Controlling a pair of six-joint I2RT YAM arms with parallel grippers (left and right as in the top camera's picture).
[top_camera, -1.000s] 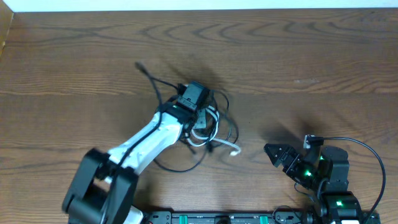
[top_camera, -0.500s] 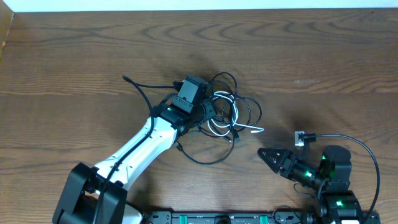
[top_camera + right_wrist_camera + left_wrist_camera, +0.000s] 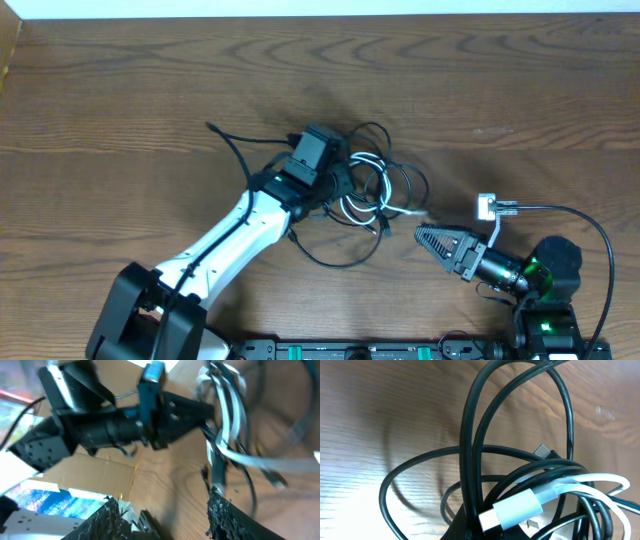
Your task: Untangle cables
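Note:
The cables point(image 3: 378, 182) lie in a tangle of thin black loops with one white cord point(image 3: 365, 205) at the table's middle. One black end point(image 3: 212, 128) trails off to the left. My left gripper point(image 3: 336, 186) is at the tangle's left side and shut on black strands. In the left wrist view point(image 3: 479, 532) those black cables point(image 3: 470, 435) rise from the jaws, with the white plug point(image 3: 512, 512) beside them. My right gripper point(image 3: 425, 235) is open and empty, its tip just right of the tangle. In the right wrist view point(image 3: 170, 520) its fingers point(image 3: 112, 520) stand apart and face the cables point(image 3: 225, 420).
The right arm's own thicker black wire with a small white connector point(image 3: 485, 207) hangs beside the right wrist. The table's back edge point(image 3: 320, 18) runs along the top. The arm bases point(image 3: 400, 350) sit at the front edge.
My left gripper has dragged the tangle to the right, spreading its loops. My right gripper has turned and moved left and up, close to the tangle's right side.

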